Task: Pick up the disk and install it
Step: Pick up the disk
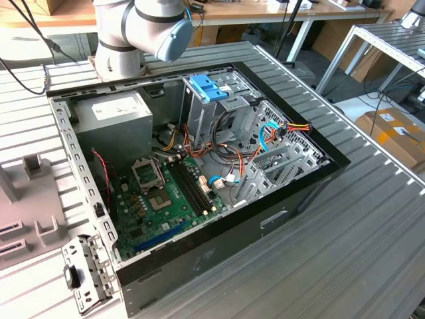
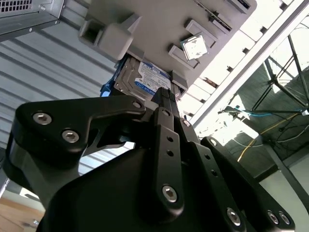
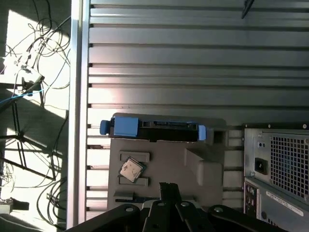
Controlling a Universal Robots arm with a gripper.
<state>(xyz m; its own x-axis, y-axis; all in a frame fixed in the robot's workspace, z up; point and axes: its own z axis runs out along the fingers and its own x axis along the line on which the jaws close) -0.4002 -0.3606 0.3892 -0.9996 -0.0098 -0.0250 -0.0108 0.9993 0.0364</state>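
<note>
1. Gripper (image 3: pixel 169 186): I am holding my fingers pressed together, with nothing between them. In the first wrist view the two tips are meeting along a thin seam. In the second wrist view they are lining up as one narrow black bar.

2. Disk (image 3: pixel 154 128): it is standing on its edge in a slot of the gray holder (image 3: pixel 169 154), with its light blue bracket showing at both ends. In the second wrist view its labelled face (image 2: pixel 145 79) is showing just past my fingertips. I am hanging near it and pointing toward it. The first wrist view is showing bare holder between my tips and the disk, so I am not touching it.

3. Holder: it is resting on the ribbed metal table (image 3: pixel 193 63), just beside the computer case (image 3: pixel 277 164). A small square chip (image 3: pixel 132 169) is lying in a recess of the holder, between my fingertips and the disk.

4. Case: in the exterior view it is lying open on its side (image 1: pixel 232 219), with the green circuit board (image 1: pixel 166 193) and the power supply (image 1: pixel 109 116) exposed. The metal drive cage (image 1: pixel 219 109) is carrying a blue latch (image 1: pixel 209 86) on top. My arm (image 1: pixel 143 26) is rising behind the case.

5. Status: the disk is not yet picked up.
</note>
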